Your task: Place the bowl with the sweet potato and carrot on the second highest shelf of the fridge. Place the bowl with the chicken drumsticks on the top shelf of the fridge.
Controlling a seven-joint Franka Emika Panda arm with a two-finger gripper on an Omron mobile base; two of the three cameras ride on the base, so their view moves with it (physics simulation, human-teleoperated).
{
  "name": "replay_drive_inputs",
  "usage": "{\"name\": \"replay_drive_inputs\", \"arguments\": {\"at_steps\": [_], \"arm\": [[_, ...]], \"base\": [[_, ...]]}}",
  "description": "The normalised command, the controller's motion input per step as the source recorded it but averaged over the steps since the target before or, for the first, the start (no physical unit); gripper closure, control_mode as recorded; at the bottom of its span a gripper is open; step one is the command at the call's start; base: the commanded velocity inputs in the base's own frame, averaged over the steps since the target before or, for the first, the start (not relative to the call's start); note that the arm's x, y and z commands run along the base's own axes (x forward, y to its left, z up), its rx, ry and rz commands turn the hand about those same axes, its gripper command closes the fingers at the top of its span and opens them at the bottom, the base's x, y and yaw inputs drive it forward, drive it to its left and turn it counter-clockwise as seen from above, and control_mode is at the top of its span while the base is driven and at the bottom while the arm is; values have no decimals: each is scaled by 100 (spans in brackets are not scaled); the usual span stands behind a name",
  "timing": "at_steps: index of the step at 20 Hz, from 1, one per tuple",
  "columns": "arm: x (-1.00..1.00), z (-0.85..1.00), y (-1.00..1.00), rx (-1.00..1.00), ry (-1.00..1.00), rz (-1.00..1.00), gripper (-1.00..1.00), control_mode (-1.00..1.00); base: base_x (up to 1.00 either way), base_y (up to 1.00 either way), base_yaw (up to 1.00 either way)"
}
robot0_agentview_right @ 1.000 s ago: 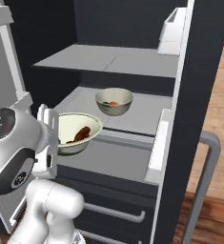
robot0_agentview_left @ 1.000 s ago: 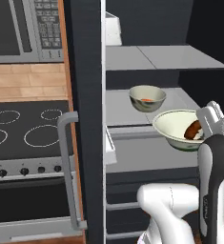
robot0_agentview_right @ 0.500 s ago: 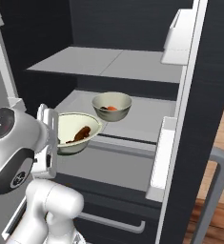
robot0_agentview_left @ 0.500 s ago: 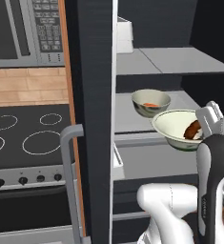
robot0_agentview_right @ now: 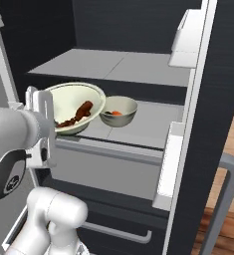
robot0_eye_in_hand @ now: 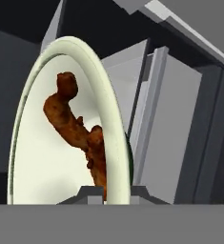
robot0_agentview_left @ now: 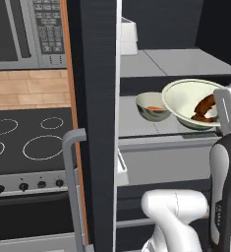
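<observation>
Hand view shows the end effector (robot0_eye_in_hand: 106, 193) clamped on the drumstick bowl (robot0_eye_in_hand: 42, 157) rim, drumsticks (robot0_eye_in_hand: 77, 131) inside. Right base view shows that bowl tilted beside the vegetable bowl (robot0_agentview_right: 118, 110) on the second shelf (robot0_agentview_right: 138, 127), the fridge door (robot0_agentview_left: 95, 123) just left

Both base views look forward and down from behind the arm — left and right — sharing the open dark fridge's grey shelves (robot0_agentview_left: 186, 61) (robot0_agentview_right: 113, 64); the hand view sits close.
</observation>
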Motion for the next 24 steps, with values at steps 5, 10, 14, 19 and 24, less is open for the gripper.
{"name": "replay_drive_inputs", "arguments": {"at_steps": [5,10,14,19,24], "arm": [[61,100,0,0,-20,-3,100,-100],[96,67,0,0,-4,-6,100,-100],[100,-7,-13,0,9,-2,100,-100],[100,-21,-11,0,6,0,100,-100],[100,-29,-12,0,2,0,100,-100]], "base": [[0,0,0],[0,0,0],[0,0,0],[0,0,0],[0,0,0]]}}
